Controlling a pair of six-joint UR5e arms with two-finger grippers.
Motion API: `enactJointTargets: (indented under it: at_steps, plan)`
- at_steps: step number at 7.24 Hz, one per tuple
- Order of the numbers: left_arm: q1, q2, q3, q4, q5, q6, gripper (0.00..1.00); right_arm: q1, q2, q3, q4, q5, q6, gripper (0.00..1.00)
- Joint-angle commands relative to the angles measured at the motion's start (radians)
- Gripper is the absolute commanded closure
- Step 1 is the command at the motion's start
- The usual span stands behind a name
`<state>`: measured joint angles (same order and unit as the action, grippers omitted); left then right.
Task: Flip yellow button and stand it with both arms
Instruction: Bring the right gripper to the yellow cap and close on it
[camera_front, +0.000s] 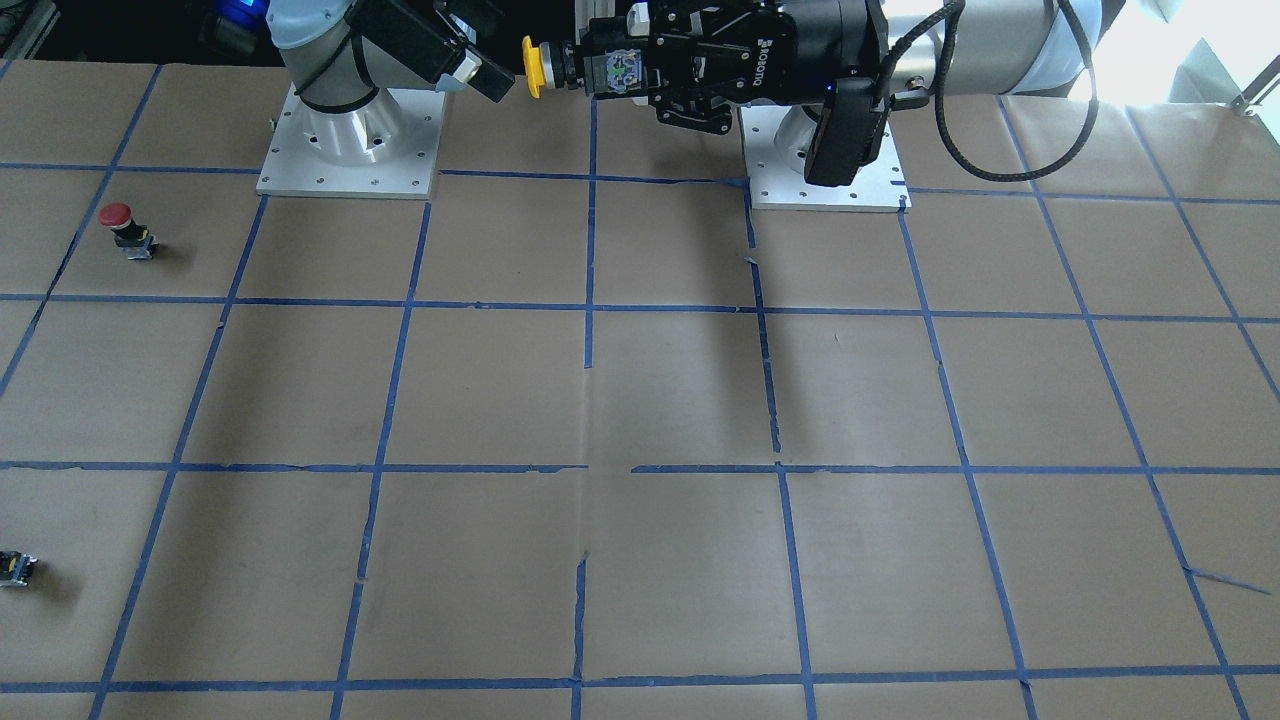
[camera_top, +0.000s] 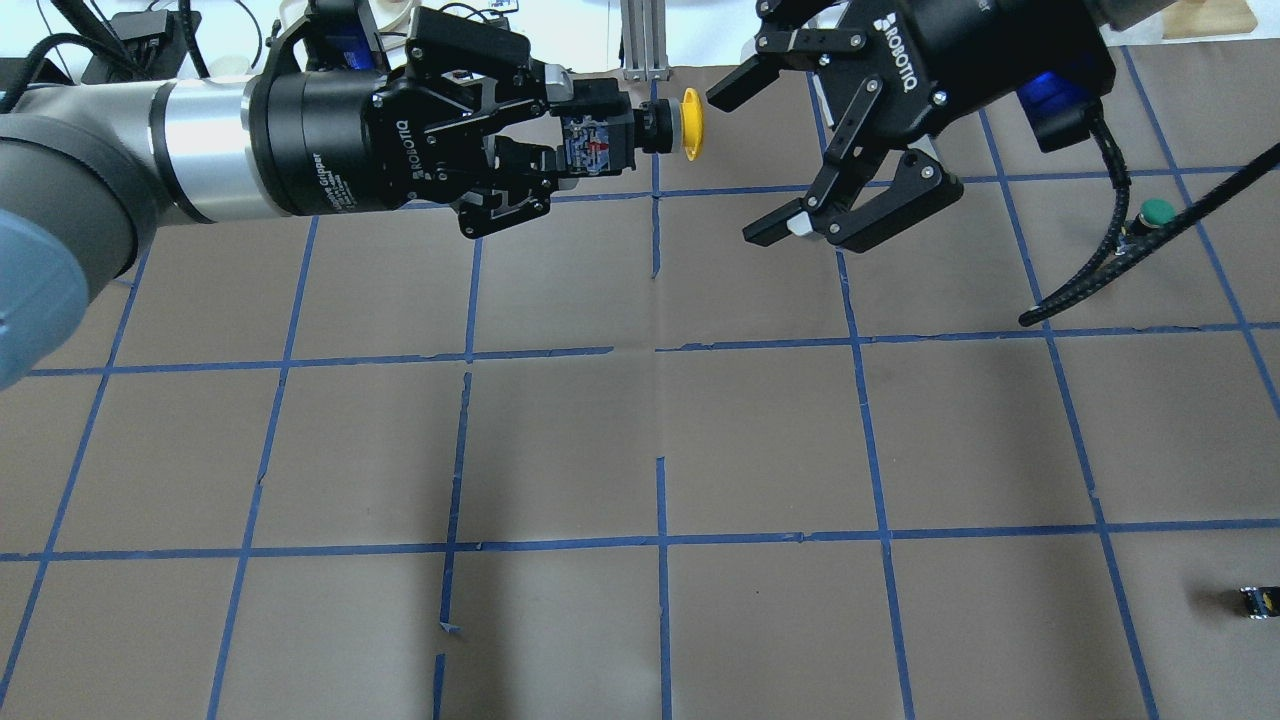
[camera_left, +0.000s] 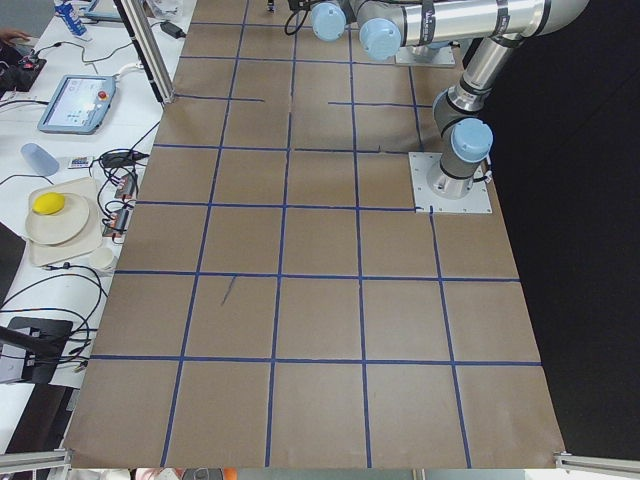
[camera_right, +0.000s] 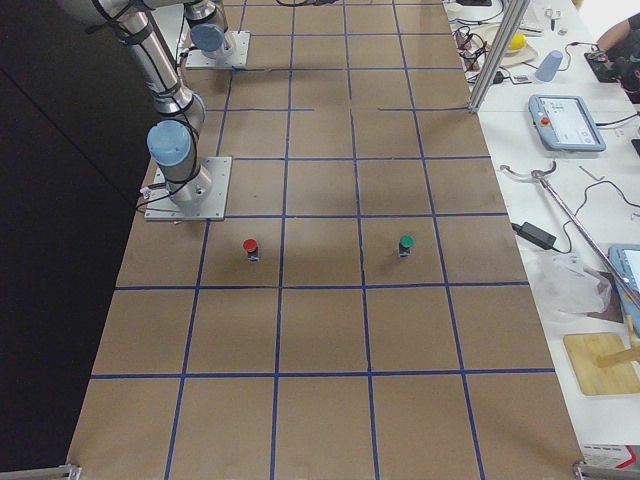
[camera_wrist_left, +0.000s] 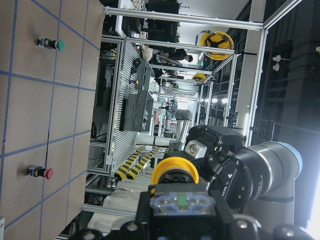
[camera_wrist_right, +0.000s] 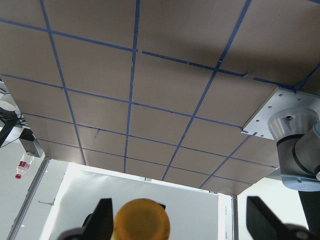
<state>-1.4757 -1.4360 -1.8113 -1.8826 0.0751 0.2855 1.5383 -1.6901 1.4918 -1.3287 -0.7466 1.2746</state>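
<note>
The yellow button (camera_top: 688, 124) is held in mid-air over the far middle of the table (camera_top: 760, 440), lying on its side. The left gripper (camera_top: 592, 135) has its fingers (camera_top: 590, 96) clamped on the button's black-grey switch body. The round yellow cap sticks out past the fingertips and faces the robot's right.

The right gripper (camera_top: 735, 168) hangs level with it, fingers spread wide and gripping nothing. One fingertip is just beside the cap's rim. Whether it touches cannot be told from here. From the right wrist camera the cap (camera_wrist_right: 141, 220) shows low between the two parted fingers (camera_wrist_right: 102, 220), nearer to one of them. Both grippers are up near the robot's base plates (camera_front: 350, 150), above the brown paper and its blue tape grid (camera_top: 660, 540).

Down on the table, well apart from the held button, two other pieces stand on the robot's right side. A red button (camera_front: 125, 228) is upright in a square near the right arm's base. A green button (camera_top: 1155, 213) is upright farther out, and the right arm's black cable (camera_top: 1090, 270) hangs across it in the overhead view. The red button's black-grey body (camera_top: 1258, 600) with a yellow spot shows at the picture's right edge, nearer the robot in the overhead view.
</note>
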Motion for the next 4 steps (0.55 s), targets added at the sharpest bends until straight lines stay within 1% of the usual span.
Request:
enactJointTargets:
  at_steps: [1, 3, 4]
  plan:
    - [0.0, 0.0, 0.0, -0.001, 0.0, 0.001, 0.87, 0.005, 0.003, -0.007, -0.018, 0.006, 0.035, 0.06]
    - [-0.002, -0.003, 0.0, 0.0, 0.0, 0.001, 0.87, 0.049, 0.004, -0.008, -0.043, 0.007, 0.061, 0.06]
    - [-0.002, -0.003, 0.0, 0.002, 0.0, 0.004, 0.87, 0.075, 0.006, -0.005, -0.091, 0.003, 0.09, 0.06]
